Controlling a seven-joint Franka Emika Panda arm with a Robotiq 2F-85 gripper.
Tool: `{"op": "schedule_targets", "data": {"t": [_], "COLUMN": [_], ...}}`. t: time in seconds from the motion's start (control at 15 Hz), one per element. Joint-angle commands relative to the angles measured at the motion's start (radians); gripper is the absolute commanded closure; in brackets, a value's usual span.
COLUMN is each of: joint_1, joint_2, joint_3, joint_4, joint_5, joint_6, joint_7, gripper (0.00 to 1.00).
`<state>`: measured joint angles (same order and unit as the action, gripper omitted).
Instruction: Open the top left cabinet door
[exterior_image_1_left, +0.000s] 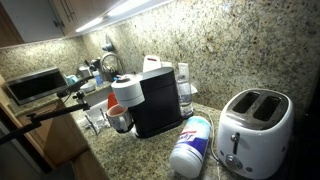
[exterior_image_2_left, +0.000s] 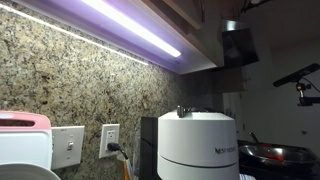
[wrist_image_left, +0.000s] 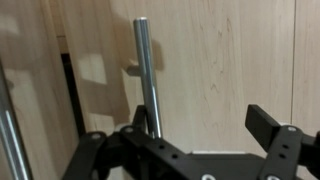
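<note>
In an exterior view the top left cabinet door hangs high in the corner above the surface. It is a flat, plain, pale whitish-grey panel with a dark upright seam at its edge, and it stands at an angle to the wooden panel next to it. Under it runs a bright light strip over a speckled granite wall. On the surface stand a white toaster, a black coffee machine and a toaster oven, and a tub of wipes lies on its side. The pincer cannot be made out here. The other exterior view looks up along the granite wall at the light strip, a wall socket and a white appliance. The door's face is not visible from this angle. In the wrist view the door fills the picture at close range, its pale face showing a faint wood grain. A dark upright seam runs beside a slim upright metal bar handle. The pincer is released, with its fingers spread wide. The handle runs down just beside the finger nearer the seam and is not clamped.
</note>
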<state>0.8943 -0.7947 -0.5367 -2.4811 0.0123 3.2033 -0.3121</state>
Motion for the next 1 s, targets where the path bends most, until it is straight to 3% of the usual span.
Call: {"op": "schedule_targets", "data": {"t": [0.0, 0.33, 0.93], "joint_1": [-0.054, -0.169, -0.146], "joint_2": [-0.049, -0.102, -0.18], "joint_3": [0.11, 0.241, 0.302], "joint_4": [-0.13, -0.228, -0.313], "joint_5": [0.004, -0.008, -0.001], "joint_6": [-0.082, -0.096, -0.042], "joint_7": [0.069, 0.069, 0.077], "gripper": [0.0, 0.0, 0.0]}}
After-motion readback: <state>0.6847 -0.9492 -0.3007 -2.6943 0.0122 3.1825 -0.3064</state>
